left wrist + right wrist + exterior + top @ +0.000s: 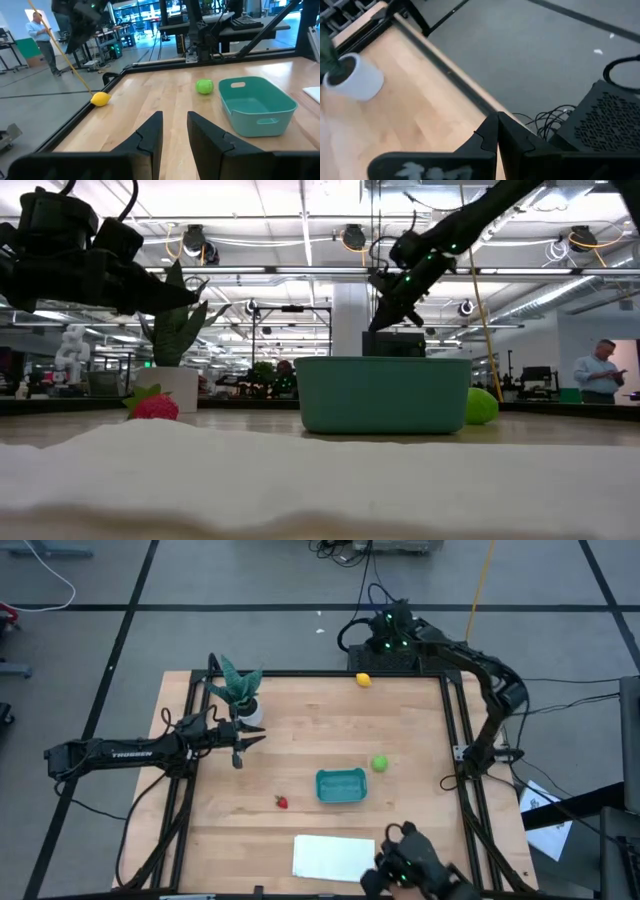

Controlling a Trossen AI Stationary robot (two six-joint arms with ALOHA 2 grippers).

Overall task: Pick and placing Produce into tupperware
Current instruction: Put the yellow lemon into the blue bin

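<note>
The teal tub [341,785] [257,105] stands near the table's middle and holds nothing that shows. The green ball [379,763] [204,86] lies on the wood just beyond its far right corner. The yellow lemon [363,680] [100,99] rests by the table's far edge. The red strawberry [282,802] [155,405] lies left of the tub. My left gripper [255,738] [175,120] hovers open over the table's left part, pointing toward the tub. My right gripper [378,640] [497,131] hangs shut above the far edge near the lemon, holding nothing.
A spiky plant in a white pot [240,695] [355,77] stands at the far left, close to my left gripper. A flat white sheet [333,856] lies at the near edge, beside a dark device [410,865]. A black box [605,125] sits behind the far rail.
</note>
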